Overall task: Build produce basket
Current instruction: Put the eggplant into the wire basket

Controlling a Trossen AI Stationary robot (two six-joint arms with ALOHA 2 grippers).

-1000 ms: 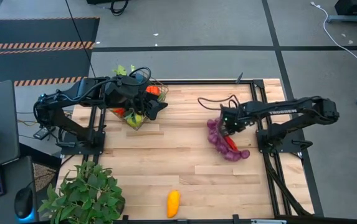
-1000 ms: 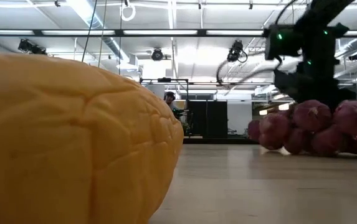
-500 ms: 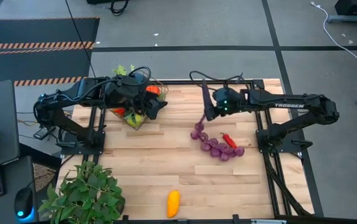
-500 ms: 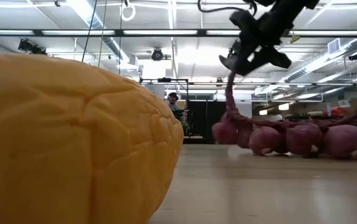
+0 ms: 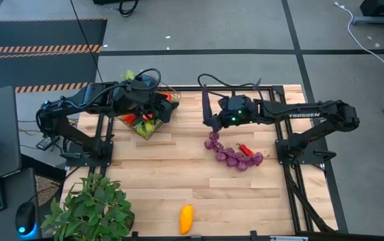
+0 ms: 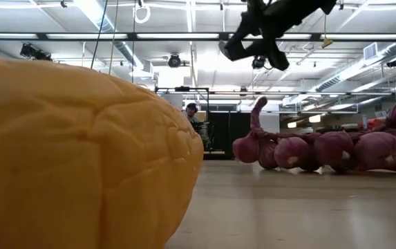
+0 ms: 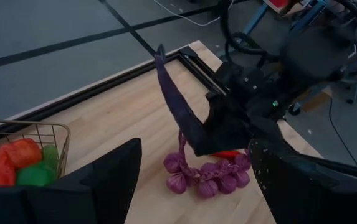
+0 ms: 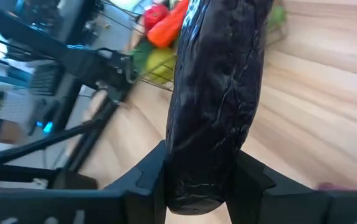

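Observation:
My right gripper [image 5: 213,120] is shut on a long dark purple eggplant [image 5: 205,106], high above the table's middle, far part. The red onions [image 5: 232,155] lie on the table below it and to its right, next to a small red pepper [image 5: 246,148]. The wire basket [image 5: 143,128] stands at the far left with red, orange and green produce inside. My left gripper [image 5: 168,112] is open and empty over the basket's right side. A yellow-orange piece [image 5: 186,219] lies near the front edge. My right gripper pinches the eggplant's thick end [image 8: 197,168] between its two fingers [image 8: 150,180], one on each side. The fingers come from the table's right. The eggplant sticks out past the fingertips, its thin tip [image 7: 159,51] toward the far edge, lifted clear of the table.
A leafy green plant [image 5: 94,209] stands at the near left corner. The yellow-orange piece [image 6: 80,152] fills the low view's left half, with the onions [image 6: 322,149] behind it. Bare wood lies between basket and onions.
My right gripper has risen from the onions and gone toward the table's left and far edge with the eggplant. The onions have been dragged leftward, spread into a row, and now lie loose on the table. The red pepper has come into view.

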